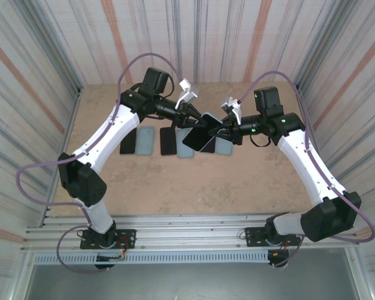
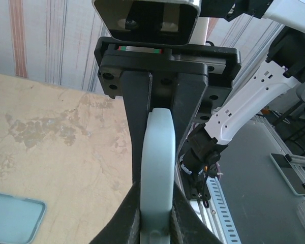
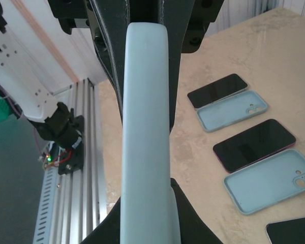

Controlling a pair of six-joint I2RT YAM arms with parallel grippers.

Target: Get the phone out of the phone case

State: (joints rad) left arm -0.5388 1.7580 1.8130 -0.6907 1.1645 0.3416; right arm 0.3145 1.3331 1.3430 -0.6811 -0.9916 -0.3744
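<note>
Your left pincer (image 1: 195,124) and right pincer (image 1: 218,132) are each clamped narrow on the case (image 3: 145,127), with the phone (image 1: 199,139) aloft over the worktop (image 1: 250,181) centre. Pinch only the case rim with one pincer and press the phone out with the other. Both wrist views meet the case edge-on, so the phone-to-case seam and the exact fingertip purchase cannot be made out.

Robot test cell, striped panel walls (image 1: 237,37), aluminium mounting rails (image 1: 187,228), tan tabletop (image 1: 194,187).
</note>
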